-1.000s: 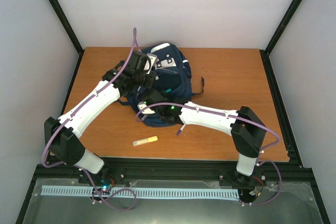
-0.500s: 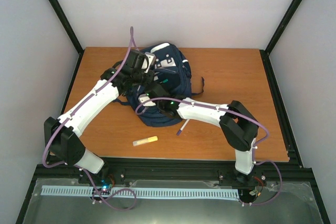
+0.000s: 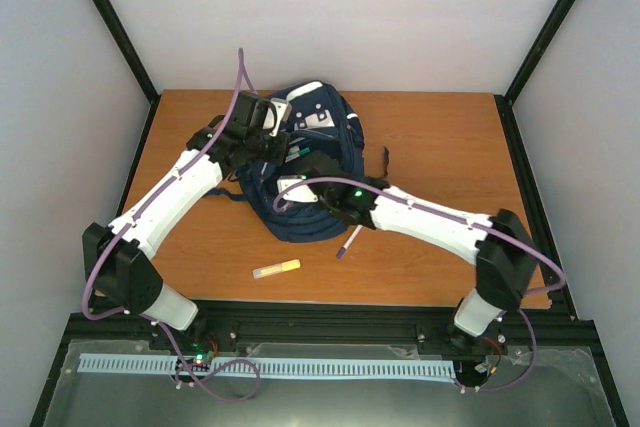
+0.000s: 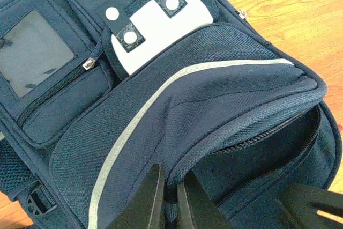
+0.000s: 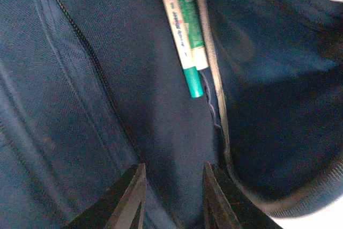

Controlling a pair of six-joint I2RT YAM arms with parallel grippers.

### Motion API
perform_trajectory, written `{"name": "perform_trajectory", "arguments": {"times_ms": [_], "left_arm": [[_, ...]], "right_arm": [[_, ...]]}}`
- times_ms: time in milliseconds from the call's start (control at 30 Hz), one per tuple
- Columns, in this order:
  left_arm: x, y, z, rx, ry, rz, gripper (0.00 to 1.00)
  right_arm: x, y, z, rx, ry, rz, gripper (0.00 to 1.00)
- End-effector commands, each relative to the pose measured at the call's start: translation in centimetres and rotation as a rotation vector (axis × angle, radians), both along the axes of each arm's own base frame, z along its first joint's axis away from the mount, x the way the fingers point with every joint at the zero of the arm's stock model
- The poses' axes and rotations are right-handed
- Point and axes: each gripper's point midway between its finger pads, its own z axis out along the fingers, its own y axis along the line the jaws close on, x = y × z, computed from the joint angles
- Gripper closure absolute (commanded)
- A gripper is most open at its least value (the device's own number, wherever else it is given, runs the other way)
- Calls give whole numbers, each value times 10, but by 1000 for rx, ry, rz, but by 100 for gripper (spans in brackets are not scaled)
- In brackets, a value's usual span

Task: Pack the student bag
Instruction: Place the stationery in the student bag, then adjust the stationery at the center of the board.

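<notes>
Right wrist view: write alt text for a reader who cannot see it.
Two green-and-white markers lie side by side inside the navy bag, against a seam. The right fingers stand apart below them, holding nothing.

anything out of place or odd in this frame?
Two things lie loose on the table, outside the bag: a yellow marker near the front edge, and a purple pen just beside the bag's near side. Two green markers are already inside. No spill or damage shows.
</notes>
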Motion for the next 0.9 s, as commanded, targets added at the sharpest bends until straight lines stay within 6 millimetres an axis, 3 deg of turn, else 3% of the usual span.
{"name": "perform_trajectory", "arguments": {"times_ms": [0, 133, 200, 333, 633, 867], "left_arm": [[14, 0, 35, -80, -80, 41, 99], [14, 0, 33, -80, -71, 45, 99], [14, 0, 33, -79, -70, 46, 99], [16, 0, 27, -69, -58, 48, 99], [17, -3, 20, -75, -34, 44, 99], [17, -11, 12, -100, 5, 23, 99]], "right_arm": [[-34, -17, 14, 148, 145, -29, 69], [-70, -34, 7, 263, 327, -1, 65], [-78, -48, -9, 306, 424, -45, 65], [-75, -84, -38, 413, 635, -230, 67], [-40, -185, -94, 568, 812, -634, 68], [-43, -207, -122, 435, 831, -688, 66]]}}
